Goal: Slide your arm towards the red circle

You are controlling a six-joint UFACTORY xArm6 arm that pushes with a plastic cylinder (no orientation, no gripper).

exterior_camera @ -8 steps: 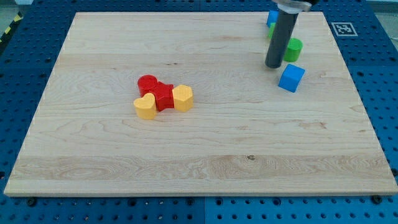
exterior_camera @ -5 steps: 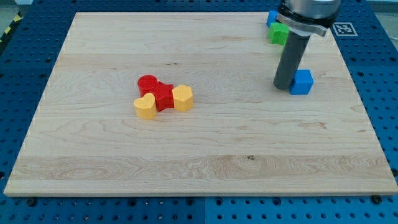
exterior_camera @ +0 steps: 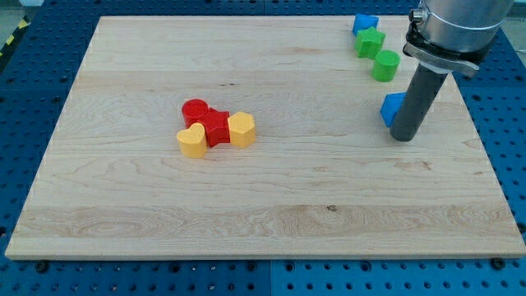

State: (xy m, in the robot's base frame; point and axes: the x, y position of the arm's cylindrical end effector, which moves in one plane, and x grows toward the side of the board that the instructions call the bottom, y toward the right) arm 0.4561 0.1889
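Observation:
The red circle [exterior_camera: 195,108] lies left of the board's middle, touching a second red block [exterior_camera: 216,127]. A yellow heart-shaped block [exterior_camera: 192,141] sits just below it and a yellow hexagon [exterior_camera: 242,130] to the right of the red pair. My tip [exterior_camera: 402,136] rests on the board far to the right of the red circle. It stands right against a blue cube [exterior_camera: 390,108], partly hiding it.
At the view's top right lie a blue block [exterior_camera: 365,23], a green block [exterior_camera: 370,42] and a green cylinder [exterior_camera: 385,65]. A printed marker [exterior_camera: 452,37] is at the board's top right corner. The board's right edge [exterior_camera: 477,140] is close to my tip.
My tip has moved down and to the right, away from the red circle, passing from the blue cube's left to its right. The cube moved a little. The green blocks are uncovered.

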